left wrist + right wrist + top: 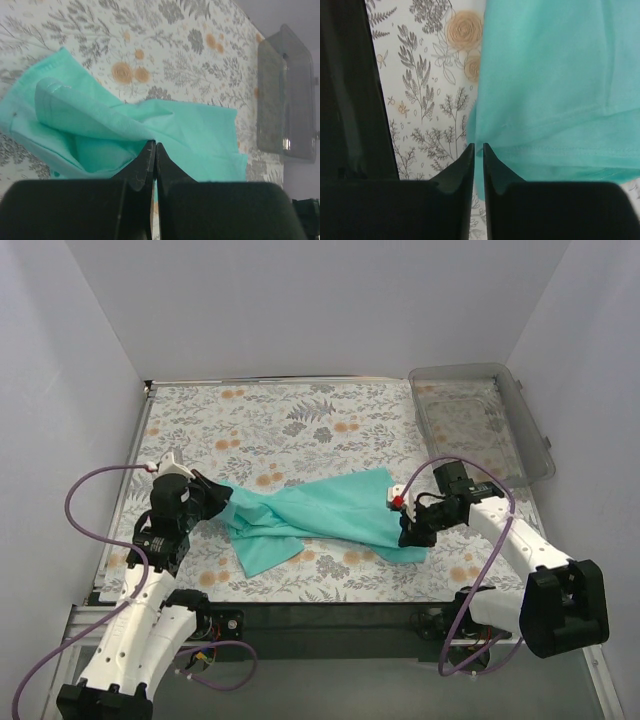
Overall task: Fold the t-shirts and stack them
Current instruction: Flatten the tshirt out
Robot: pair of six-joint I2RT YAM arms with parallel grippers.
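The teal t-shirt (320, 510) stretches lengthwise left to right across the surface (300, 420); left fingers (142, 167) clamp one end and right fingers (460, 170) open at the other.

Beyond the t-shirt (330, 510) the table (280, 420) lies open; a clear bin (460, 371) stands far right of it; the left gripper (222, 495) and right gripper (410, 538) occupy its ends.

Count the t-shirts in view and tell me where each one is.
1. The teal t-shirt lies bunched across the near part of the table, one end pinched by the left gripper and the right gripper opening at the other. No other shows.
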